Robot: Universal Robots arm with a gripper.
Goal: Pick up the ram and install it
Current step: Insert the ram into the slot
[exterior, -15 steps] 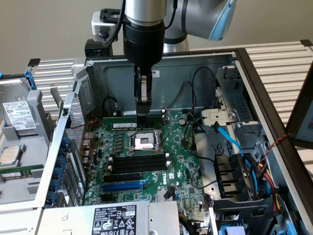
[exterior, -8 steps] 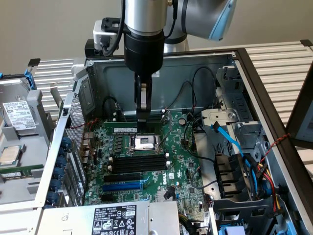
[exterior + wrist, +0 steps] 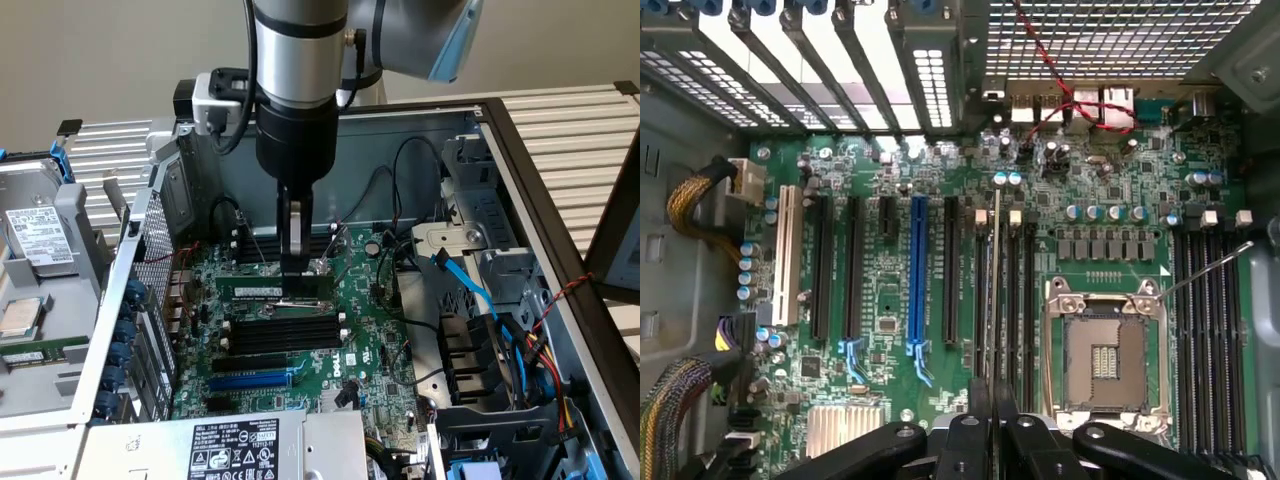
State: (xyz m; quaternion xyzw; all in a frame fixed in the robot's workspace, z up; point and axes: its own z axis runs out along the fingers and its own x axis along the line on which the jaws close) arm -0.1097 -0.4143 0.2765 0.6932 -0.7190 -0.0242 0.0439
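Inside the open computer case (image 3: 420, 130), above the motherboard (image 3: 370, 360), my end effector (image 3: 294, 270) is clamped on the ram (image 3: 255, 290), held on edge along the far side of the black memory slots (image 3: 280, 330). If it is skewed, pressing could bend it or miss the latches. A blue cable (image 3: 468, 285) lies well off to the exterior view's right.

One arm (image 3: 295, 60) with one pincer (image 3: 300, 296). Two rams (image 3: 255, 289). On the motherboard: one blue slot (image 3: 917, 270), one white slot (image 3: 788, 255), four black expansion slots (image 3: 853, 270), three long and one short, one CPU socket (image 3: 1105, 355), one finned heatsink (image 3: 845, 430), and two banks of black memory slots (image 3: 1210, 330). One hard drive (image 3: 35, 235).
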